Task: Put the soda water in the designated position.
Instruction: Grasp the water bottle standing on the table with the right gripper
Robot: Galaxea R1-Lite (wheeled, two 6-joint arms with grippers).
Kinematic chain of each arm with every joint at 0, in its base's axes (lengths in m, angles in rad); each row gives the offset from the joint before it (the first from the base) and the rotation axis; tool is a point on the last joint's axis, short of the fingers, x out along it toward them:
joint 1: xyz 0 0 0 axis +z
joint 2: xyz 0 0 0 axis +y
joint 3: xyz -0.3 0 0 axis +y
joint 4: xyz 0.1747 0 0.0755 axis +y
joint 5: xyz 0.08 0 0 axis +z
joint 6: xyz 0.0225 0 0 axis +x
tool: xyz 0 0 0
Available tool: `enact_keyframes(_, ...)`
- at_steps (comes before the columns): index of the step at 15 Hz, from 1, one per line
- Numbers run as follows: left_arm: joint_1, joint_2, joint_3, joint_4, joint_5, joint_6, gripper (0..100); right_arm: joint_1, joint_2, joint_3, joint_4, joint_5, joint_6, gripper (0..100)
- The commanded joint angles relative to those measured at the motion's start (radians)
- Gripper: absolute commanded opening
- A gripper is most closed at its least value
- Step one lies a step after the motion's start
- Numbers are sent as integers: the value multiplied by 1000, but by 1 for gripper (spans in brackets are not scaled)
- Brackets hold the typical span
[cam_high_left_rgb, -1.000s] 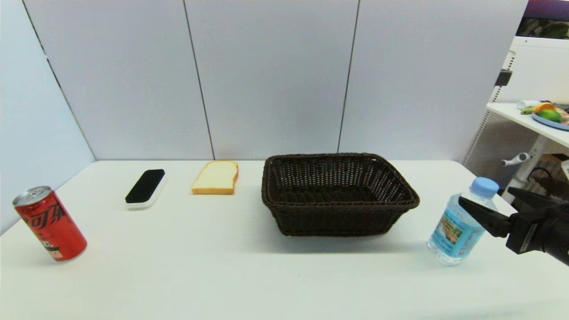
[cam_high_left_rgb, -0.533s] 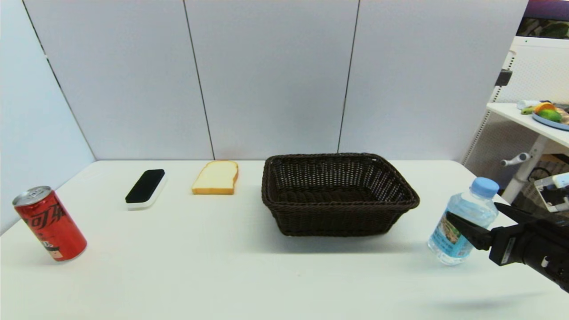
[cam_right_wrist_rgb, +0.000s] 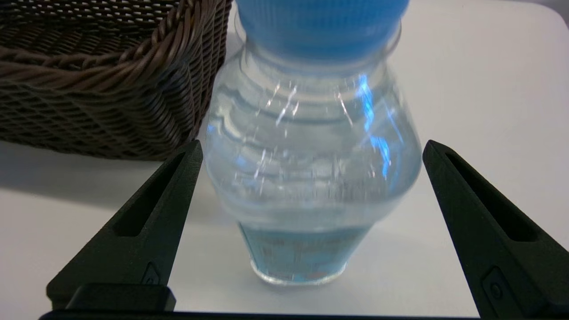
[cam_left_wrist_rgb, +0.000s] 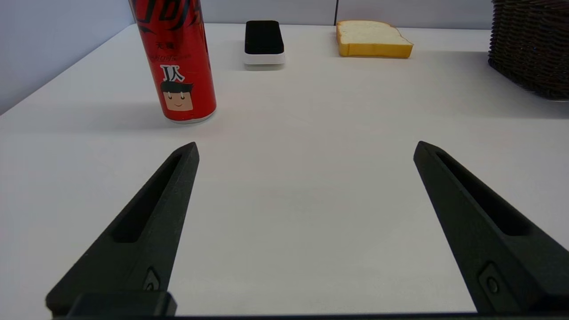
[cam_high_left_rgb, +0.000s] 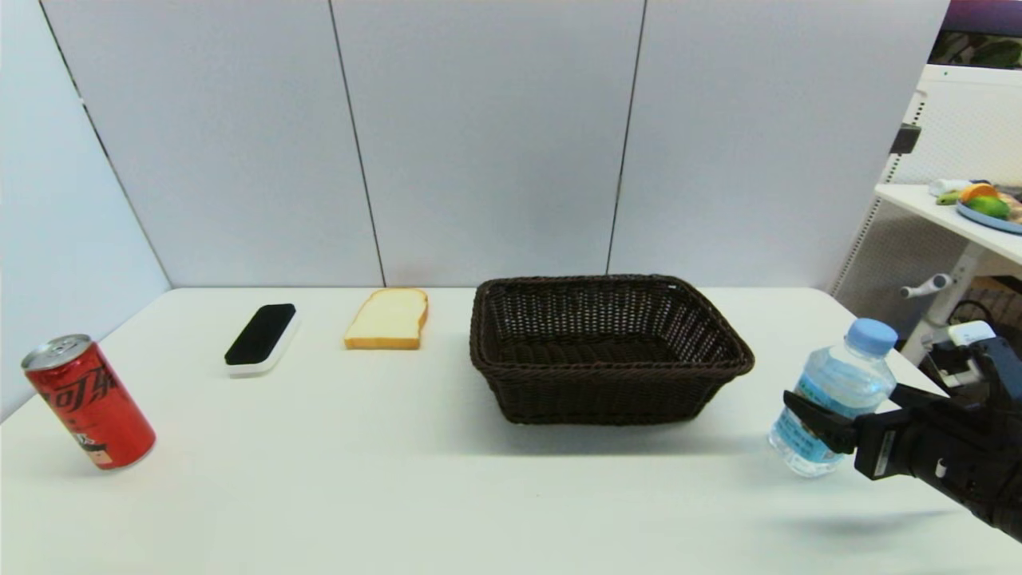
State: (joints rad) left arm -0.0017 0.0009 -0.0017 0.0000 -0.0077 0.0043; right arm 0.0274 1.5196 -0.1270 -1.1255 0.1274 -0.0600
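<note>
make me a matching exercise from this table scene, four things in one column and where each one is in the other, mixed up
Things:
1. soda water
2. red can
3. bread slice
4. left end effector

Places:
A. near the table's left edge
B. open over bare tabletop, holding nothing
C. between the open fingers of the right end effector
D. between the black-topped block and the wicker basket

Pairs: 1-C, 2-A, 3-D, 4-B
</note>
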Motion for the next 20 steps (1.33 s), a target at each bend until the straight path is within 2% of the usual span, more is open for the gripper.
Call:
enact_keyframes(1, 0, 1, 0, 0, 0, 0, 100, 14, 13, -26, -7, 4, -3, 100)
enact_keyframes(6, 0, 1, 0, 0, 0, 0, 100, 69, 40, -25, -51, 4, -4, 100)
enact_keyframes(12, 0, 1, 0, -2, 0, 0, 100, 69, 74, -34, -59, 3, -14, 100)
enact_keyframes(13, 0, 1, 0, 0, 0, 0, 100, 68, 76, -40, -59, 3, -14, 0)
enact_keyframes(20, 0, 1, 0, 0, 0, 0, 100, 54, 85, -51, -59, 1, -14, 0)
